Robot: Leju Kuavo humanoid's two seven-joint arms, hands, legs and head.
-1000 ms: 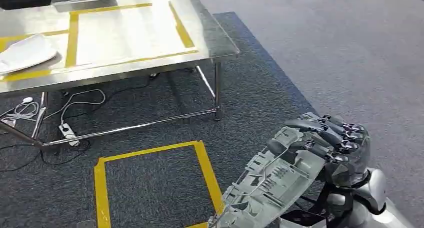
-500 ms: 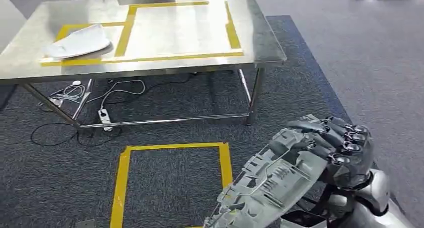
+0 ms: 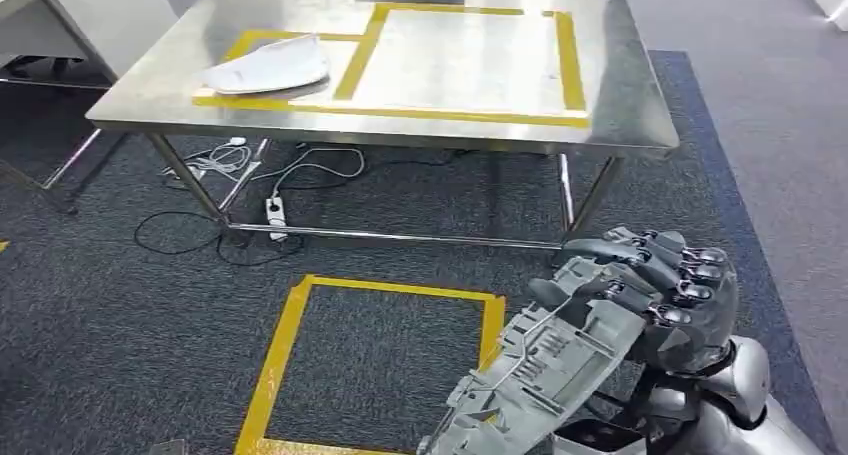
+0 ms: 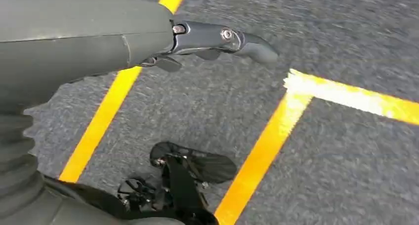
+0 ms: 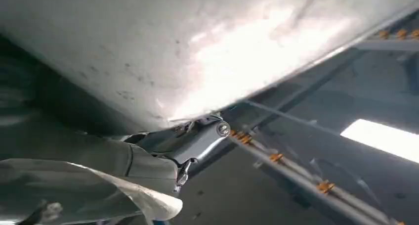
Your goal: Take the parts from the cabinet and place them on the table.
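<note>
My right hand [image 3: 665, 295] grips a long grey ribbed plastic part [image 3: 550, 365] at its upper end, low at the right of the head view. In the right wrist view the part's smooth pale side [image 5: 197, 47] lies against the hand [image 5: 192, 141]. Ahead stands the steel table [image 3: 620, 115], marked with yellow tape rectangles. A white curved part [image 3: 265, 67] lies in its left rectangle. My left hand [image 4: 217, 39] hangs over the carpet with its fingers straight and nothing in it.
A yellow tape square [image 3: 290, 345] marks the dark carpet in front of the table. A power strip with cables [image 3: 275, 210] lies under the table. Another table's corner and legs [image 3: 45, 15] stand at the far left. Lighter grey floor runs along the right.
The whole view has swung, so the table now sits more to the right and centre of the picture. My right hand still holds the grey part the same way.
</note>
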